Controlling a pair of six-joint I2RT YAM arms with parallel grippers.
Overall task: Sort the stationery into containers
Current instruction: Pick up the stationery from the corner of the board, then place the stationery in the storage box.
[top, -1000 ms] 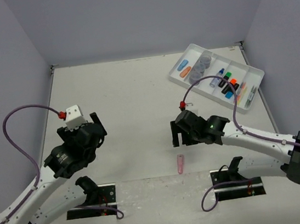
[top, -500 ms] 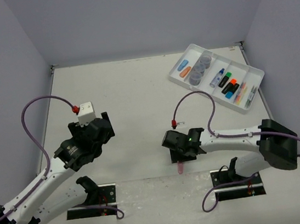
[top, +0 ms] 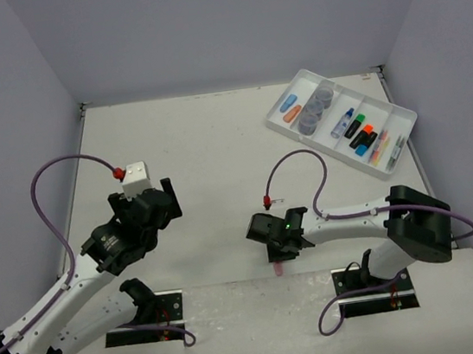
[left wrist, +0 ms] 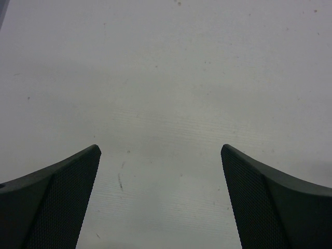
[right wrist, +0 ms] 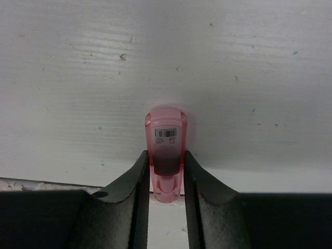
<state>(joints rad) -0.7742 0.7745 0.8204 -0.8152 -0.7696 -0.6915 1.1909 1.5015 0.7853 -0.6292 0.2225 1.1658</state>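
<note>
Right wrist: one pink capsule (right wrist: pixel 166 148) between right tool's (right wrist: pixel 166 154) two fingers (right wrist: pixel 136 189)

Seen from above and well apart from the white tray (top: pixel 283 117), the right claw (top: pixel 278 254) hides all but a tip of the pink capsule-shaped piece (top: pixel 278 269). Thin pens (top: pixel 387 150) inside the tray are too small to separate. Fingers of the left claw (left wrist: pixel 160 149) run off-frame.

Top camera looks down over the whole table (top: pixel 215 145); both wrist cameras face its surface closely
</note>
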